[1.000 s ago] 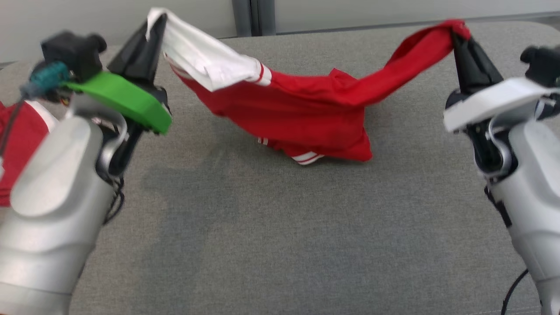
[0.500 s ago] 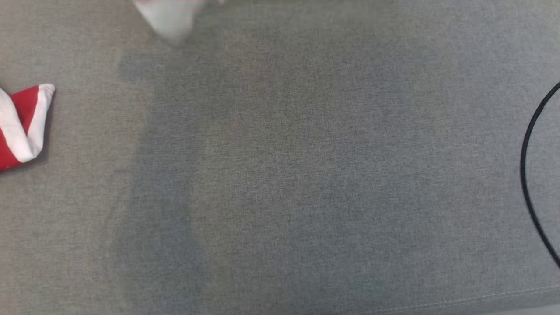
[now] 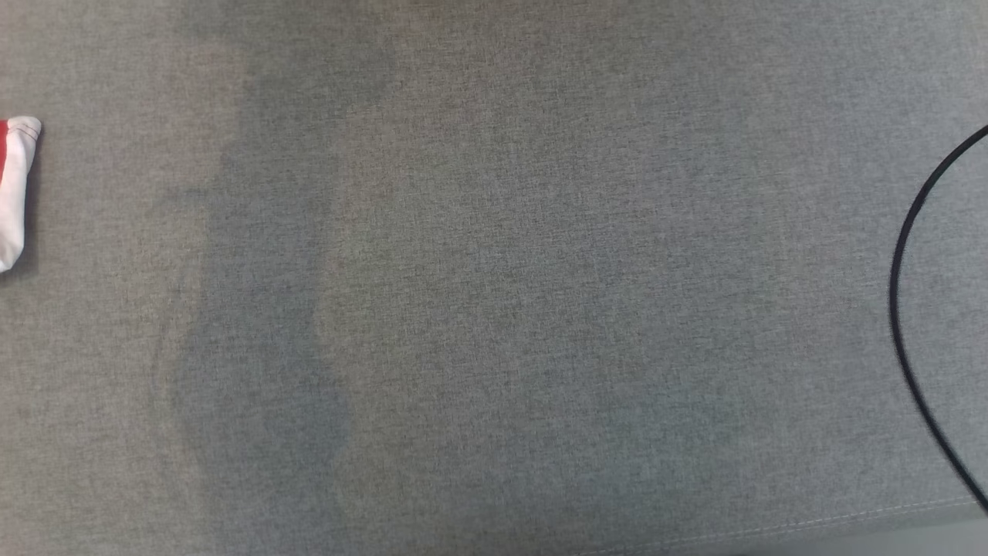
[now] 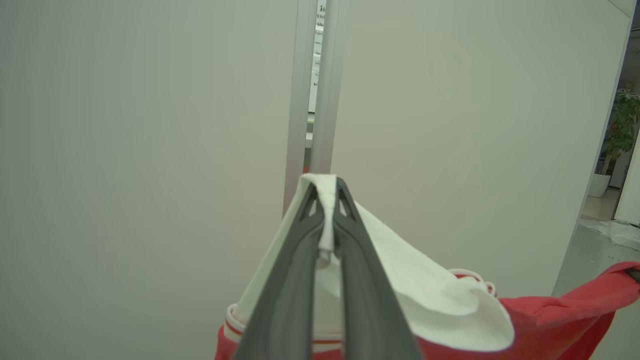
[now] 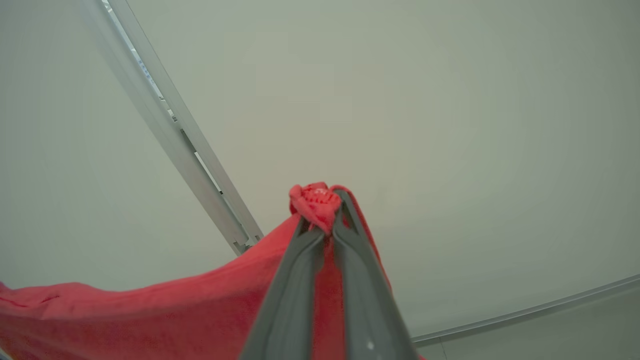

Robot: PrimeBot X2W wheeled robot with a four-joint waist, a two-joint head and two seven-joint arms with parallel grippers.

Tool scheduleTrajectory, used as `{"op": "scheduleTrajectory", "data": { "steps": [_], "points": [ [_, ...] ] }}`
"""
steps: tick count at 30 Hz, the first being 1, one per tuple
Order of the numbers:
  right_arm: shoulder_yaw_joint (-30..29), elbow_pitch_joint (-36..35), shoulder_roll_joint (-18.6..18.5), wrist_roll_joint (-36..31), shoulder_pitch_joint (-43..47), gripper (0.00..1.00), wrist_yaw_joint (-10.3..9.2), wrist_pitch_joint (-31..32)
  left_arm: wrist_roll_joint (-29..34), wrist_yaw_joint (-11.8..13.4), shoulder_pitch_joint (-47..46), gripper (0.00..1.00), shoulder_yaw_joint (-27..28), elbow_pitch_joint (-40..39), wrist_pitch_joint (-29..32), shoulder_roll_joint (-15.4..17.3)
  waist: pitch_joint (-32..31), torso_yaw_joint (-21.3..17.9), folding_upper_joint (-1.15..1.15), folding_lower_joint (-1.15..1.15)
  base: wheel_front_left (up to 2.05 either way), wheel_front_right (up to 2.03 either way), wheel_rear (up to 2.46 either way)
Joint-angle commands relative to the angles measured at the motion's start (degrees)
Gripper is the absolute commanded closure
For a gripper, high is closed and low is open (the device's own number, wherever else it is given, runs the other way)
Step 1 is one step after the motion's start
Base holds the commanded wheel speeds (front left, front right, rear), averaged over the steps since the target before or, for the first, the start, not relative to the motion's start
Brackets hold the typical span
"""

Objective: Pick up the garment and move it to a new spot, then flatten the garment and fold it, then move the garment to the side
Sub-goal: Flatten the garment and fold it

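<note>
The garment (image 4: 430, 305) is red with a white panel and red-white striped trim. It hangs in the air, stretched between my two grippers. In the left wrist view my left gripper (image 4: 326, 195) is shut on a fold of its white part, with the red part sagging away to the lower right. In the right wrist view my right gripper (image 5: 324, 202) is shut on a bunched red end of the garment (image 5: 150, 315), which drapes away to the lower left. Both grippers are raised in front of a pale wall.
The head view looks down on a grey fabric surface (image 3: 494, 309). A corner of another red-and-white cloth (image 3: 15, 193) lies at its left edge. A black cable (image 3: 901, 293) curves along the right edge. The surface's front seam runs along the bottom right.
The head camera has tilted down, so the arms and the hanging garment have left its picture and the cloth at the left has slid toward the edge. Both grippers stay shut on the garment.
</note>
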Motion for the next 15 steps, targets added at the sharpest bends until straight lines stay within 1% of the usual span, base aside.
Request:
{"op": "scheduleTrajectory", "data": {
  "steps": [1,4,8,10,15],
  "points": [
    [0.89,-0.90,0.19,1.12,2.80,1.00,-0.05,-0.99,-0.86,0.09,3.05,1.00,-0.64,-1.02,-1.29,0.35,-0.02,-0.03,0.00,-0.01,0.00,0.00,0.00],
    [3.16,-3.90,0.14,4.11,9.13,1.00,-0.04,-1.91,-1.27,0.09,9.43,1.00,-2.86,-3.89,-3.33,1.89,-1.44,-0.13,0.00,-0.01,0.00,0.00,0.00],
    [7.63,-10.93,-1.74,8.95,20.87,1.00,-0.04,-2.44,-3.12,0.09,21.92,1.00,-2.40,-9.30,-4.72,4.31,-4.67,-0.42,0.00,-0.01,0.00,0.00,0.00],
    [9.36,-14.88,-3.34,11.30,27.25,1.00,-0.04,-3.01,-2.52,0.89,27.87,1.00,-0.30,-13.30,-5.01,5.68,-6.31,-0.47,0.00,-0.01,0.00,0.00,0.00],
    [12.31,-24.93,-7.72,16.69,43.92,1.00,-0.05,-3.76,-1.21,5.61,48.30,1.00,7.05,-28.34,-4.91,5.53,-9.76,-0.25,0.00,-0.01,0.00,0.00,0.00]
  ]
}}
